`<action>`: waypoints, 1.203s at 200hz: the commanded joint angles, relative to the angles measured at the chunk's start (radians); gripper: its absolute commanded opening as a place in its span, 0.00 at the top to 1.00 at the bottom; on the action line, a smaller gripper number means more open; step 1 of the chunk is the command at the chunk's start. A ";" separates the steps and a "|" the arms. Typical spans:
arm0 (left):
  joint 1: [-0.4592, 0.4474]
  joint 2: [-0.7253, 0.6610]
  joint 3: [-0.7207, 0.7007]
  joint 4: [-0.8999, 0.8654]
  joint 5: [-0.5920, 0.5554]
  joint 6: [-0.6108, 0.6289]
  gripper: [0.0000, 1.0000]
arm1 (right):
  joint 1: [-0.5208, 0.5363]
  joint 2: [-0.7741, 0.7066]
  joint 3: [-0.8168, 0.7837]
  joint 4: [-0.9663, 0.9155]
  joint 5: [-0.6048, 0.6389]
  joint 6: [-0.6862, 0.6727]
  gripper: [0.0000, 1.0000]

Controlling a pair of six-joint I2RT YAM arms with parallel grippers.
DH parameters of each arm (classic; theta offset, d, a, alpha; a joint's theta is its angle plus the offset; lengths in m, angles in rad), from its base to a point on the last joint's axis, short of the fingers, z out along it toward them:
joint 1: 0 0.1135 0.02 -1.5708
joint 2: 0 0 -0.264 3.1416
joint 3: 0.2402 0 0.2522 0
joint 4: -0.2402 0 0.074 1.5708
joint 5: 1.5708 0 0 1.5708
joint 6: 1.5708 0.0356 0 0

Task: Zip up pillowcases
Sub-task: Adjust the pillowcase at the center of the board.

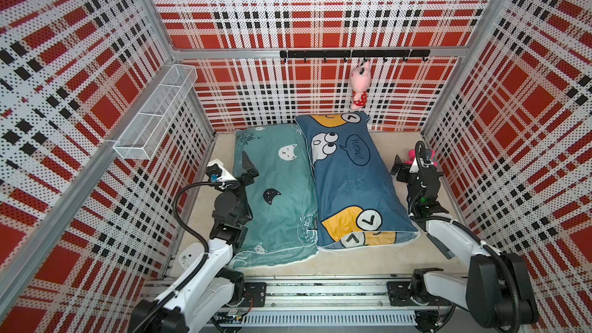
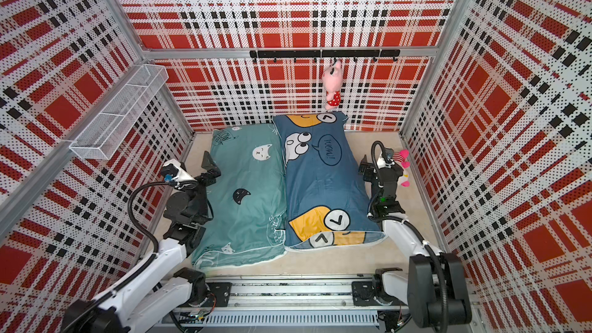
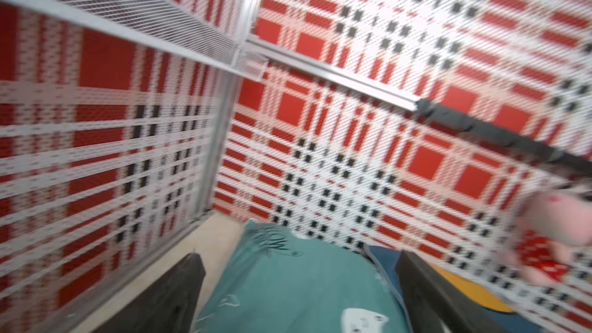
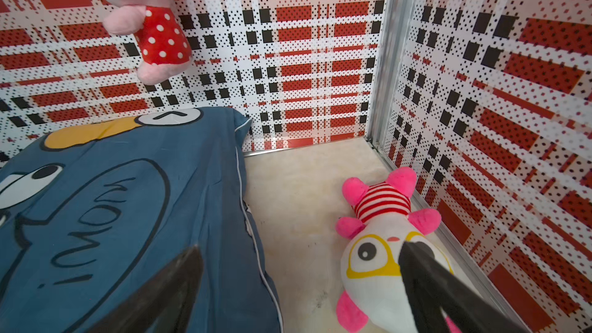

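Hovering empty and spread, the left gripper [image 1: 250, 168] sits at nine o'clock of the teal cat pillowcase [image 1: 275, 193]. The right gripper [image 1: 398, 168], equally spread, sits at three o'clock of the touching blue cartoon pillowcase [image 1: 352, 187]. Zipping looks unstarted, so next comes finding a zipper pull.

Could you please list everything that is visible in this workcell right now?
table: one, beige, ringed by plaid walls.
hook rail: one, black, on the back wall.
mesh basket: one, white, on the left wall.
teal pillowcase: one, teal-green with cat faces, lying on the table, left side.
blue pillowcase: one, dark blue with yellow cartoons, right side, touching the teal one.
hanging plush: one, pink with a red dotted dress, on the hook rail.
lying plush: one, white, pink and red-striped, on the table by the right wall.
left gripper: one, black, open, at the teal pillowcase's left edge.
right gripper: one, black, open, beside the blue pillowcase's right edge.
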 commanded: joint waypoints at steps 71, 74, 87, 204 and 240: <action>-0.497 0.050 -0.087 -0.409 0.638 -0.695 0.21 | 0.182 -0.151 0.184 -0.868 -0.476 0.153 0.00; -0.505 0.052 -0.111 -0.368 0.657 -0.724 0.22 | 0.181 -0.153 0.183 -0.873 -0.493 0.160 0.00; -0.531 0.063 -0.181 -0.250 0.721 -0.815 0.26 | 0.182 -0.158 0.175 -0.877 -0.567 0.178 0.00; -0.594 0.209 -0.386 0.027 0.672 -1.008 0.56 | 0.598 -0.026 0.058 -0.476 -0.778 0.512 0.62; -0.598 0.296 -0.382 0.086 0.675 -1.007 0.57 | 0.575 0.098 0.085 -0.539 -0.652 0.481 0.72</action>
